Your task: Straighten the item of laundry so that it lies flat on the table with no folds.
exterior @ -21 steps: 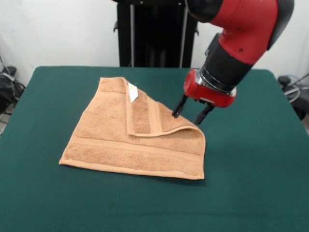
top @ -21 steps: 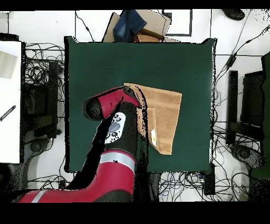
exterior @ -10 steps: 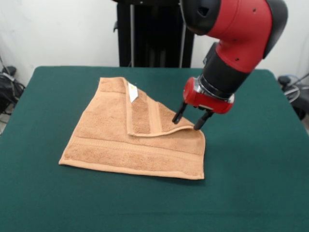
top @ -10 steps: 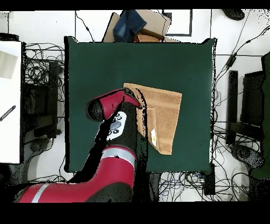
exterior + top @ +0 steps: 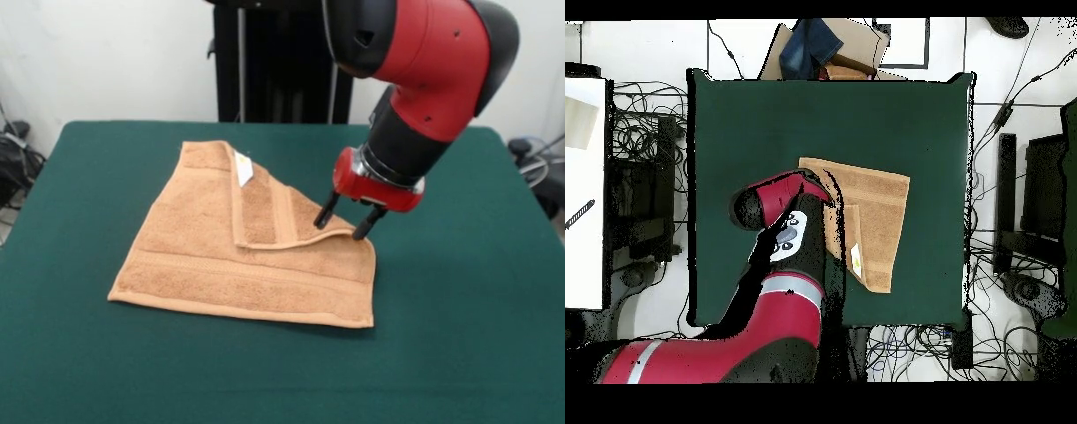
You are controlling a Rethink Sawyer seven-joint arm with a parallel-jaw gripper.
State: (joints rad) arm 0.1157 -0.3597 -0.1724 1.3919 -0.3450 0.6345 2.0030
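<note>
The gripper point(image 5: 345, 219) is being held with its jaws apart, one black fingertip on each side of the raised fold edge at the towel's right corner; nothing is being clamped, and contact with the cloth cannot be told. The tan towel point(image 5: 212, 265) is lying near the middle of the green table point(image 5: 459, 336), one corner folded back over it so that a small white tag point(image 5: 243, 168) is showing. Its long bottom edge is running left to right, tilted slightly downward rightward.
</note>
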